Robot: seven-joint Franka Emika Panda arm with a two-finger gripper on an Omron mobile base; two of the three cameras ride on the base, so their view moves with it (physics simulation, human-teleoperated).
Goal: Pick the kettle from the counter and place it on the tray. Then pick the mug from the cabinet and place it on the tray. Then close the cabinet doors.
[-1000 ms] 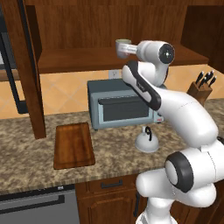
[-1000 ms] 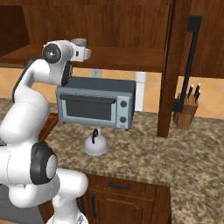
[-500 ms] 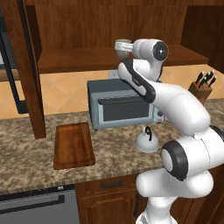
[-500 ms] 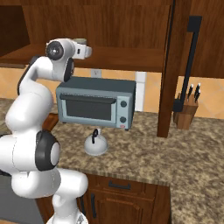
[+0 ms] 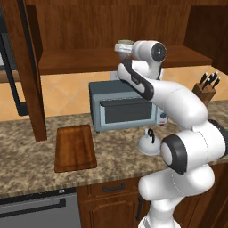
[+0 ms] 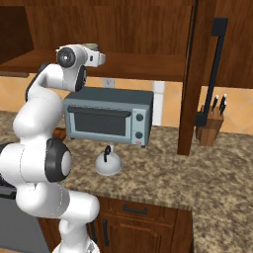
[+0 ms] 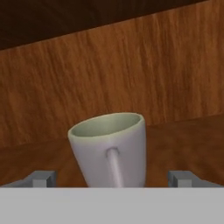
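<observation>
Over the last second the white arm's gripper (image 7: 112, 177) has pushed in along the dark wooden cabinet's shelf (image 5: 80, 60), fingers spread wide either side of the small grey-beige ceramic mug (image 7: 111, 148) near the shelf's front edge, poised to grasp, while the squat silvery kettle (image 5: 150, 142) remains on the speckled granite counter (image 5: 26, 151), not on the reddish-brown wooden tray (image 5: 75, 147).

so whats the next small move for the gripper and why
Probably ease the gripper forward a little and then close. Its jaws stand open on either side of the mug, which sits upright on the cabinet shelf with its handle facing the camera, not yet gripped.
</observation>
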